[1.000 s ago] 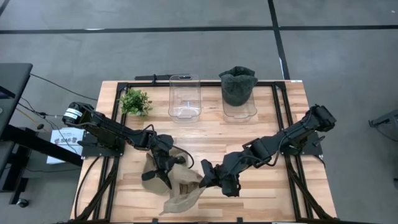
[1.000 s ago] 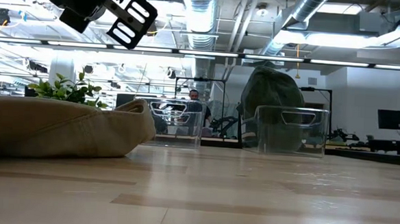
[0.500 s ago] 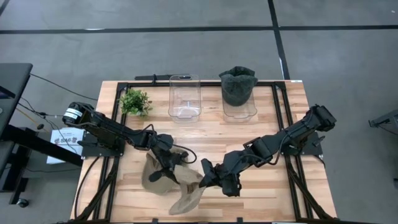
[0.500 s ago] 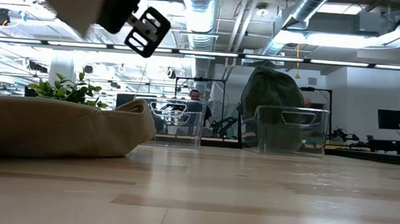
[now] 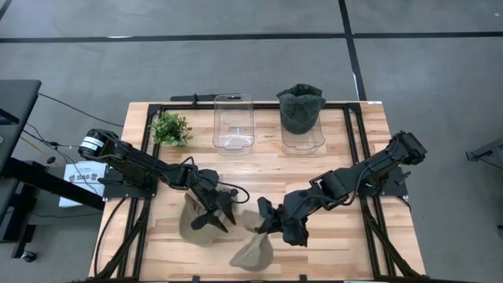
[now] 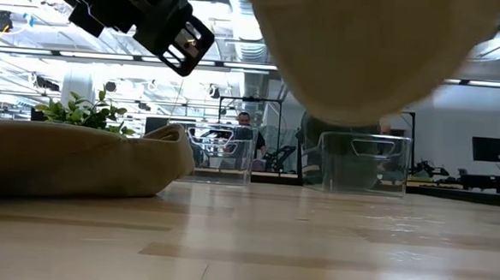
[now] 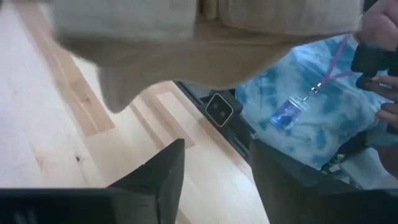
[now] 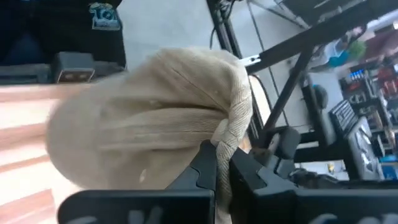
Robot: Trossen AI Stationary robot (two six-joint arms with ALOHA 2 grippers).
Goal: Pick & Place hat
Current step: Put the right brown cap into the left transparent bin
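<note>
We are looking down on a wooden table (image 5: 267, 169) standing on a grey floor; level across its top, a lit workshop with ceiling pipes is showing behind it. A small green plant (image 5: 170, 128) is sitting near the table's far left corner. Beside it to the right, a clear bin (image 5: 233, 123) is standing with nothing visible inside, and further right a second clear bin (image 5: 303, 135) is holding a dark green hat (image 5: 300, 108) that is bulging above its rim.

On the near left of the table, a tan hat (image 5: 196, 224) is lying flat. The left gripper (image 5: 221, 214) is hanging over it with its fingers spread apart and nothing between them. Just to its right, the right gripper (image 5: 267, 226) is pinched tight on a fold of a beige hat (image 5: 251, 250), which is hanging from it above the table's near edge; its wrist camera is showing the cloth bunched between the fingers (image 8: 205, 165).

In the left wrist view, a person in a blue tie-dye shirt (image 7: 311, 93) with a lanyard is standing past the table.
</note>
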